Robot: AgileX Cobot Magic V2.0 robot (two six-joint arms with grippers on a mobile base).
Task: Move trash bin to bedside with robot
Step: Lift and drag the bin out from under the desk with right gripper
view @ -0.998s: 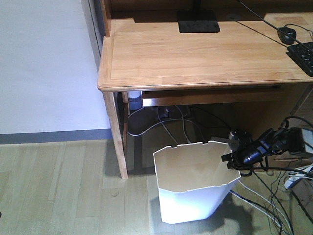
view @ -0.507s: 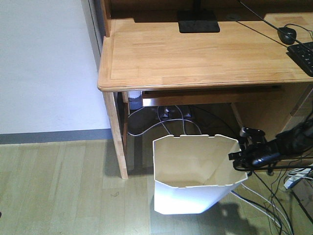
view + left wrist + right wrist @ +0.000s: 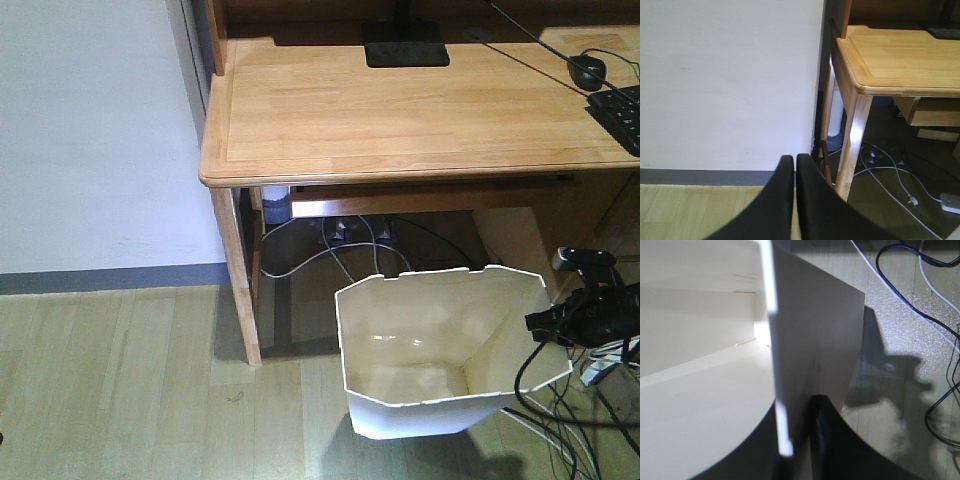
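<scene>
White plastic trash bin [image 3: 440, 350], faceted rim, cream inside, tipped toward the camera, held in the air above the wooden floor [image 3: 120, 380] before the table [image 3: 400, 110], its right wall pinched between the black fingers [image 3: 830, 440] of the right gripper [image 3: 540, 322]

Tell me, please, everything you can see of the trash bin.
The trash bin is a white, thin-walled wastebasket that looks like plastic. It is cream inside, with a faceted rim and sides tapering downwards, and appears empty. It hangs tipped toward the camera above the wooden floor in front of the desk. The right gripper pinches its right wall, one finger inside, one outside.
</scene>
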